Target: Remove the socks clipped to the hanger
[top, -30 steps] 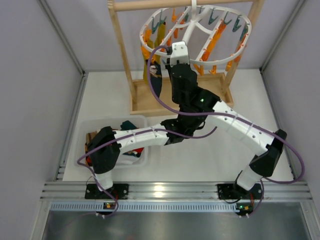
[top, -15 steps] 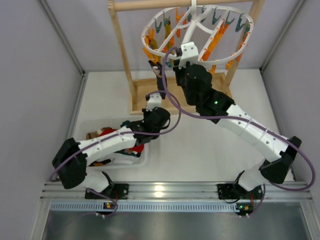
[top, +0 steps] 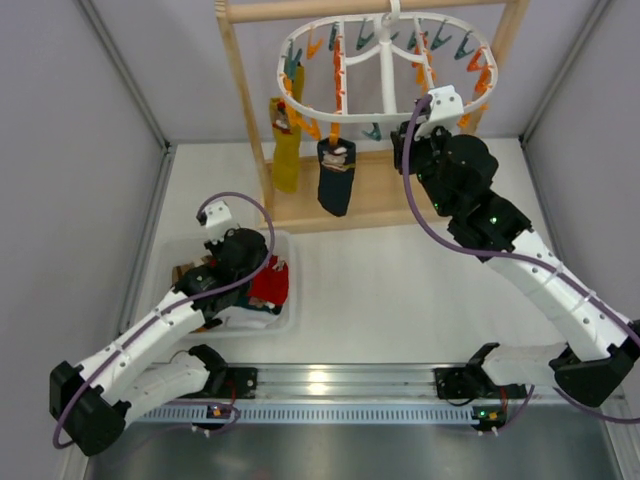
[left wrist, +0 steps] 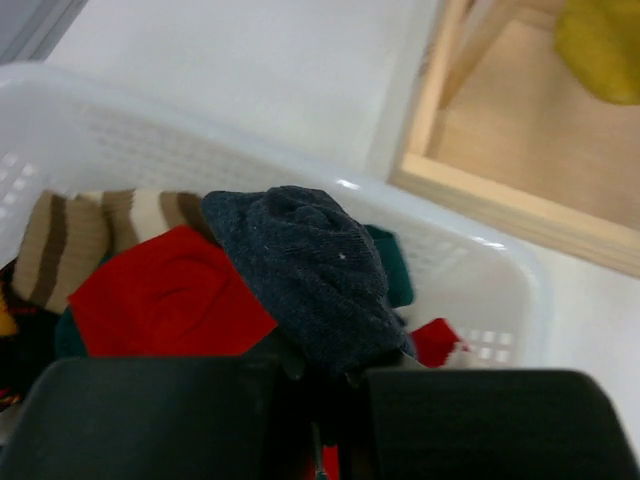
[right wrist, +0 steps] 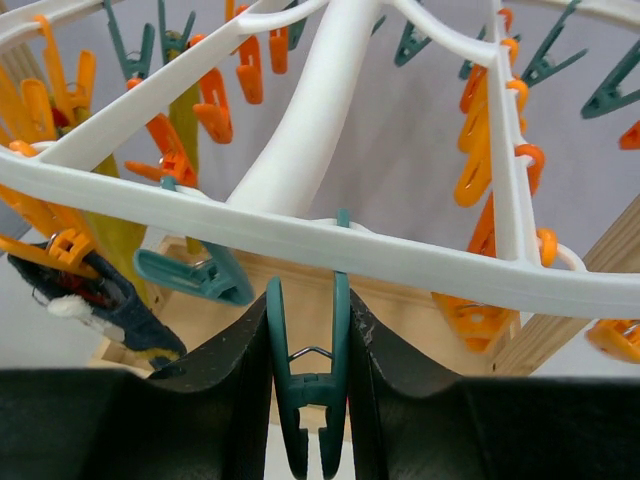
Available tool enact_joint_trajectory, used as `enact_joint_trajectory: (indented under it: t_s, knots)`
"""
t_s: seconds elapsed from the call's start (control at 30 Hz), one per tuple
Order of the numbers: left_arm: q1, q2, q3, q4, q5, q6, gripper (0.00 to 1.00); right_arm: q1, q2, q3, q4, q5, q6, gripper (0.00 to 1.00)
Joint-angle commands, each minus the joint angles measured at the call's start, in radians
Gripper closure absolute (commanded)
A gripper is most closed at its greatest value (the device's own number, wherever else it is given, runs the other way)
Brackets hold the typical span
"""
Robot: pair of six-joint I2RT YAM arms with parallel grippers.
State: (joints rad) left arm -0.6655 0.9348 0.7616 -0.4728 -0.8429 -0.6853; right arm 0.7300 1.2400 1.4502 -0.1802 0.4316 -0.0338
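Note:
The white oval hanger (top: 385,60) hangs from the wooden stand with orange and teal pegs round its rim (right wrist: 300,235). A mustard yellow sock (top: 285,150) and a dark navy sock (top: 335,180) hang clipped at its left. My right gripper (top: 402,150) (right wrist: 310,400) is shut on a teal peg (right wrist: 310,385) under the near rim, both fingers pressing its handles. My left gripper (top: 258,272) (left wrist: 320,400) is over the white basket (left wrist: 450,240), shut on a dark grey sock (left wrist: 310,270).
The basket (top: 170,255) at the near left holds a red sock (left wrist: 160,300), a brown-striped sock (left wrist: 90,235) and other fabric. The wooden stand's flat base (top: 385,205) lies under the hanger, its posts (top: 245,100) at either side. Grey walls close in left and right.
My left arm has pulled back from the hanger to the basket, carrying the dark grey sock. My right gripper has shifted right with the teal peg. The hanger has swung.

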Motion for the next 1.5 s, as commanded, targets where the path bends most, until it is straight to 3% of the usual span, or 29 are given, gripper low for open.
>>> enact_joint_trajectory:
  t_s: [0.0,0.13,0.27,0.37,0.4,0.5,0.57,0.6,0.93,1.33,1.37,1.47]
  knots:
    - [0.065,-0.075,-0.071,-0.081,0.022,-0.114,1.0,-0.055,-0.066,-0.024,-0.073,-0.105,0.025,0.73]
    - [0.093,-0.149,-0.156,-0.089,0.053,-0.207,1.0,-0.125,-0.089,-0.034,-0.087,-0.174,0.025,0.73]
    - [0.095,-0.203,-0.231,-0.104,0.086,-0.255,0.87,-0.182,-0.091,-0.04,-0.107,-0.243,0.022,0.73]
    - [0.095,-0.247,-0.278,-0.105,0.128,-0.278,0.55,-0.225,-0.093,-0.063,-0.097,-0.284,0.029,0.73]
    - [0.093,-0.257,-0.284,-0.105,0.134,-0.28,0.38,-0.242,-0.093,-0.068,-0.093,-0.293,0.028,0.73]
    - [0.092,-0.297,-0.285,-0.112,0.175,-0.264,0.24,-0.271,-0.086,-0.077,-0.081,-0.317,0.06,0.73]
    - [0.093,-0.315,-0.259,-0.125,0.192,-0.254,0.03,-0.284,-0.082,-0.076,-0.076,-0.335,0.067,0.73]
    - [0.093,-0.321,-0.246,-0.131,0.203,-0.246,0.01,-0.294,-0.079,-0.076,-0.076,-0.341,0.069,0.73]
    - [0.093,-0.413,-0.059,-0.196,0.151,-0.089,0.01,-0.311,-0.068,-0.085,-0.071,-0.389,0.075,0.73]
    - [0.093,-0.298,0.111,-0.181,0.287,-0.074,0.01,-0.314,-0.096,-0.094,-0.087,-0.416,0.074,0.72]
    - [0.093,-0.277,0.114,-0.159,0.312,-0.053,0.01,-0.314,-0.094,-0.094,-0.087,-0.418,0.074,0.72]
    - [0.093,-0.191,0.091,0.08,0.583,0.083,0.01,-0.313,-0.096,-0.097,-0.087,-0.427,0.077,0.72]
